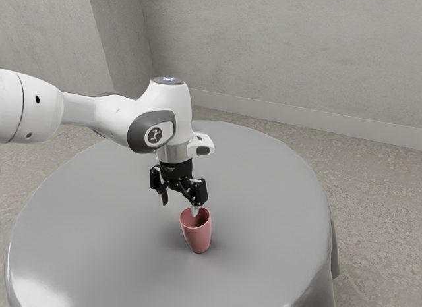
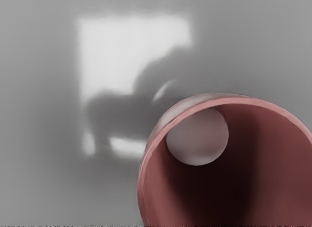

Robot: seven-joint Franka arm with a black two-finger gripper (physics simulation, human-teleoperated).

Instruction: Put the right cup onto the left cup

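Near the middle of the exterior view, the black gripper (image 1: 179,204) is open, its fingers well spread; one fingertip overlaps the mouth of the pink cup (image 1: 198,240), contact unclear. Smooth, round-rimmed and tapering to a circular base, the cup stands lower centre on the satiny grey round table (image 1: 86,234).

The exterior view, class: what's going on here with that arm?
A white robot arm has its black two-finger gripper open at the mouth of a tapered pinkish-red cup. The cup stands on a round, grey-covered table, not gripped. Whether a second cup is stacked with it, I cannot tell.
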